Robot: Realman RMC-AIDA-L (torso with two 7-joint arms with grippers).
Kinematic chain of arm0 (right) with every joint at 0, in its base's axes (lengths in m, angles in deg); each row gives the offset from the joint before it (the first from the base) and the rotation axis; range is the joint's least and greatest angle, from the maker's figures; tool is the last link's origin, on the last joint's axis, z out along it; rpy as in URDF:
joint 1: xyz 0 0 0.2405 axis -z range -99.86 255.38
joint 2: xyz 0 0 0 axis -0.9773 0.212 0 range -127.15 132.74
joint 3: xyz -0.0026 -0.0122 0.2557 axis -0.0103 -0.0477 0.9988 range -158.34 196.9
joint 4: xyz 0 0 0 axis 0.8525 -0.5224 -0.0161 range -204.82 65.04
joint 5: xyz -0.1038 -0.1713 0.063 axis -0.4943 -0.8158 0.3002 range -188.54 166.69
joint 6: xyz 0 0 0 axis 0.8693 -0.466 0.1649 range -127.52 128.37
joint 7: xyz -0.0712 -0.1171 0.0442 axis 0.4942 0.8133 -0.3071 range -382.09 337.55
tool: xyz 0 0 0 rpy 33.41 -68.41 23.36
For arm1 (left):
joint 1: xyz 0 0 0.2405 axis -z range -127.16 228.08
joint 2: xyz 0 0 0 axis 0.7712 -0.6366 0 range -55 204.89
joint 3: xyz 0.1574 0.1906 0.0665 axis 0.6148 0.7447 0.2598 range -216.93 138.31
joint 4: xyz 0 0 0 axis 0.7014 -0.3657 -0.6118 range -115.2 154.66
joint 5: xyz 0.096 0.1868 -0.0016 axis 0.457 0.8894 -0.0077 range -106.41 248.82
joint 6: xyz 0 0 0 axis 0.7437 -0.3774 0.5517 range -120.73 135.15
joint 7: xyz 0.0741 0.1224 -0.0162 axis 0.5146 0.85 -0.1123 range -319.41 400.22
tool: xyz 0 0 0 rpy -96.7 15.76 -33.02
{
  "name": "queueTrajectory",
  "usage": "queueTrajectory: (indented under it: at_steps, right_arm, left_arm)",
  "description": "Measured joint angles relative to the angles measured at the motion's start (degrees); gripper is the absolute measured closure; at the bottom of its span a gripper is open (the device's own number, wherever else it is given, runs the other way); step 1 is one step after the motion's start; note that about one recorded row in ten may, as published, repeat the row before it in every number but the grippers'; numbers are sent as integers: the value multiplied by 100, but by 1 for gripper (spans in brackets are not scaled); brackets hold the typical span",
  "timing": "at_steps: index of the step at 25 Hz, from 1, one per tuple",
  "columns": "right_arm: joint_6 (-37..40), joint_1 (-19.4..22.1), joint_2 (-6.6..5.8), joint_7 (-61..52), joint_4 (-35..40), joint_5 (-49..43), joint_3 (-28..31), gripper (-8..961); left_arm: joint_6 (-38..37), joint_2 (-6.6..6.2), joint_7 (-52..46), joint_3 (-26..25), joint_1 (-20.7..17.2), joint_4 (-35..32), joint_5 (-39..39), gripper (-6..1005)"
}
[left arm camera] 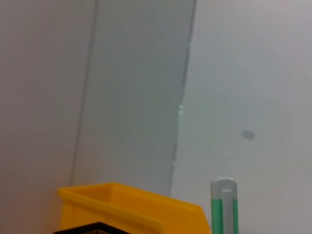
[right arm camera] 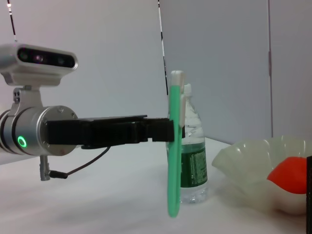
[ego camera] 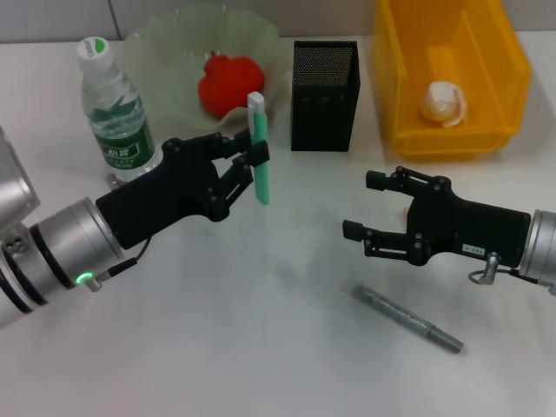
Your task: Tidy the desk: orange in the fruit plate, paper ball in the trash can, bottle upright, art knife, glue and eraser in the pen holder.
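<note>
Green art knife [ego camera: 260, 149] stands clamped in left pincer [ego camera: 254, 156]; right pincer [ego camera: 363, 207] gapes wide.

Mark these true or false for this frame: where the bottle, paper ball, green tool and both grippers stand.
1. The left gripper holds the green art knife off the table. True.
2. The bottle lies on its side. False: it stands upright beside the fruit plate.
3. The paper ball is in the yellow bin. True.
4. The right gripper is closed on the grey pen. False: it is open and holds nothing; the pen lies on the table.
5. The art knife is inside the black pen holder. False: it is in the left gripper, outside the holder.
</note>
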Motion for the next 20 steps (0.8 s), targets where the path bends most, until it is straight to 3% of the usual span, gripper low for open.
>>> queueTrajectory:
  at_steps: [16,18,20]
  right_arm:
    - [-8,0,23,36,-37,0,0,180]
    - [-9,0,24,37,-41,0,-1,181]
    - [-10,0,24,38,-46,0,-5,181]
  left_arm:
    - [-176,1,233,-14,94,299,-308,816]
    - [-283,1,548,-25,442,758,-709,816]
    - [-283,1,548,-25,442,758,-709,816]
